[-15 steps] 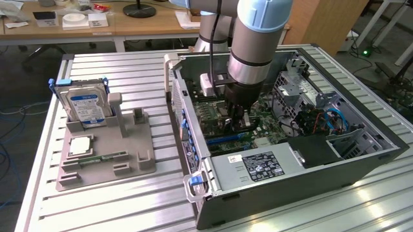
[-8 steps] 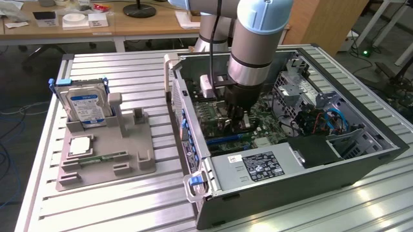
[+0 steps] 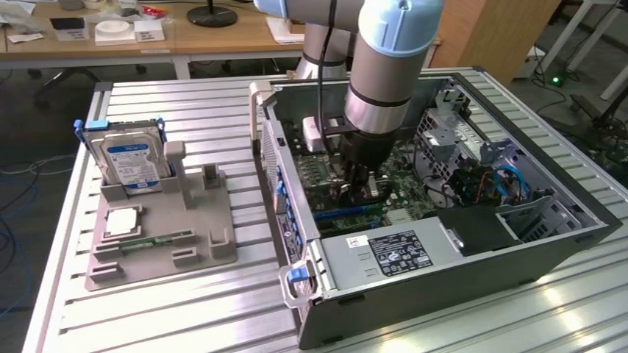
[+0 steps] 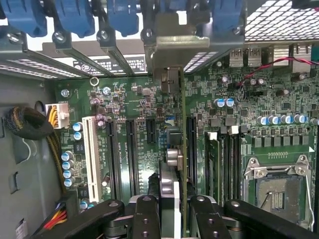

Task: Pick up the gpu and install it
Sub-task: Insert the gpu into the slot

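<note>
Pincer (image 4: 172, 211) seemingly grips gpu (image 4: 175, 149) inside open computer case (image 3: 549, 243).

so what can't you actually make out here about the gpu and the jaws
- Exterior view: gripper tip and the card it carries are hidden by the arm's wrist inside the case.
- Wrist view: the gpu shows edge-on between the fingers; whether its lower edge is seated in a motherboard slot cannot be told.

arm's pointing straight down mid-frame in the exterior view, black two-finger gripper (image 4: 172, 211) clamped on the thin dark card.
</note>
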Available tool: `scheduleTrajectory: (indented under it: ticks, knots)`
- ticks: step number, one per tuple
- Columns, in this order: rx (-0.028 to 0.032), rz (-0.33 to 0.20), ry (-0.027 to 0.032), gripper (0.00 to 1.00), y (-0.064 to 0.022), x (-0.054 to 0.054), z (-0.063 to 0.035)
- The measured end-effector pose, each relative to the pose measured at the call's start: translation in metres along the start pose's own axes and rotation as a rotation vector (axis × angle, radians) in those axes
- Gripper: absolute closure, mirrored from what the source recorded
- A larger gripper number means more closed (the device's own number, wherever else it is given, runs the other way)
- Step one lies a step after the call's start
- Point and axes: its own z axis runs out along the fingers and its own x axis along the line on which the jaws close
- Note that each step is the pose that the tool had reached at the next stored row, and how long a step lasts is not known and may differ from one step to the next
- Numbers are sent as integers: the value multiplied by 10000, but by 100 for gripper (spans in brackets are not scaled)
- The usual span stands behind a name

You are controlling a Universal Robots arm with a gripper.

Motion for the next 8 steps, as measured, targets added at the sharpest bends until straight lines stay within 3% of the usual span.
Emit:
scheduleTrajectory:
  ticks: [8]
  knots:
    - [-10,-1,-1,71,22,2,20]
